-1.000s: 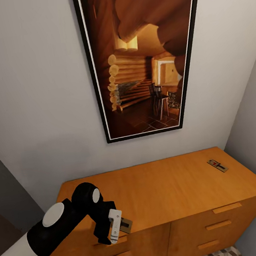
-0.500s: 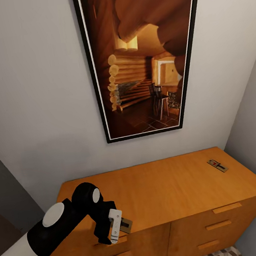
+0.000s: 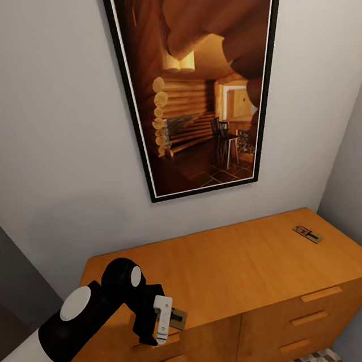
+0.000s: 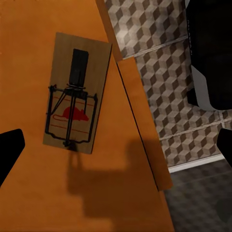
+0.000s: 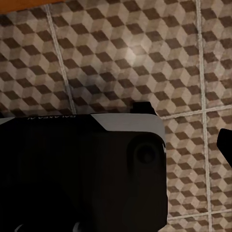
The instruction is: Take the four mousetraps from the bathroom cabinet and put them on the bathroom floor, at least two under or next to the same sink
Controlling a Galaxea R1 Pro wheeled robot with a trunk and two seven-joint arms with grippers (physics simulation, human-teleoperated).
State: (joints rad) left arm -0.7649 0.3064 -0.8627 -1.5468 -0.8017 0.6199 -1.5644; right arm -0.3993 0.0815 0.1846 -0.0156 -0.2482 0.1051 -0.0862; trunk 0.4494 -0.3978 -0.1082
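Lower left of head view, our left gripper, jaws apart, hangs over small tan wooden mousetrap at front edge of orange-brown wooden cabinet; bad closing could knock it off w/o grip.

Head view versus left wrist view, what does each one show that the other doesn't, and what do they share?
The head view adds the framed picture on the wall, the drawers, and a far mousetrap near the right end of the cabinet top. The left wrist view adds the red mouse print and dark metal parts on the near mousetrap, plus the patterned floor beside the cabinet. Both show the cabinet top and the near mousetrap by its front edge, with the left gripper open over it.
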